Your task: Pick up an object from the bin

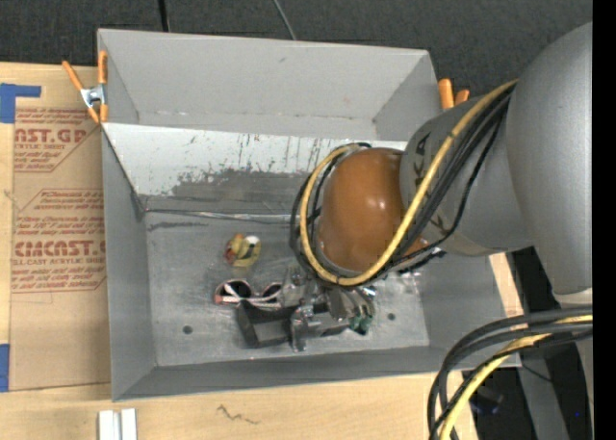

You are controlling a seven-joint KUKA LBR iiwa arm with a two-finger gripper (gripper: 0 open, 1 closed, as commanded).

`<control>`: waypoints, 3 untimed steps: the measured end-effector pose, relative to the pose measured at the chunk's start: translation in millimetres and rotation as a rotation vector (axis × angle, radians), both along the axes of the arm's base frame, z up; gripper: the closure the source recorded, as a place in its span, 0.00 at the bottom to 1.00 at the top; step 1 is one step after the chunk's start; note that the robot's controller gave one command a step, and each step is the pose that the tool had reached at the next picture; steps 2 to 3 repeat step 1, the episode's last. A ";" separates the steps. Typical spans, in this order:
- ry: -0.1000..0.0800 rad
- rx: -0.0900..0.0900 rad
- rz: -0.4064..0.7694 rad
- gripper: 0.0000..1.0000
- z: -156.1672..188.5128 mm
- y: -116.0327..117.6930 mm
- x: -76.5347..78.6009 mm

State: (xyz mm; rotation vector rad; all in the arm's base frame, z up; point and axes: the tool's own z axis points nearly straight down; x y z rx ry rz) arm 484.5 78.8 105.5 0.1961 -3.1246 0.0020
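Nearest candidate: dark blocky piece (258, 330), touching or just beside the gripper (318, 313) on its left, down on the bin (173, 236) floor by the front wall. Long axis apparently along that wall, so pointing toward the gripper rather than across it; hard to confirm, near end tucked under the gripper body. Further left and slightly toward the back wall: white-red-black bit (234, 292), near the gripper but apart. On the gripper's opposite side, close in: small green piece (361, 324), partly hidden. Well off to the left-rear: small round yellow-and-red thing (243, 249), alone, clear of the rest. Gripper low in the clutter, under the orange wrist cover (356, 212). Grip state: cannot tell, tip lost among the small parts; nothing visibly held. Judgement: pick not yet made. Key relation for the coming move: dark piece left of the gripper, so likely a slight leftward shift plus a wrist turn to straddle its short side before closing. Risk: snagging the white-red-black bit alongside.
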 end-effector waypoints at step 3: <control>-0.005 0.001 0.000 1.00 21.0 0.2 1.2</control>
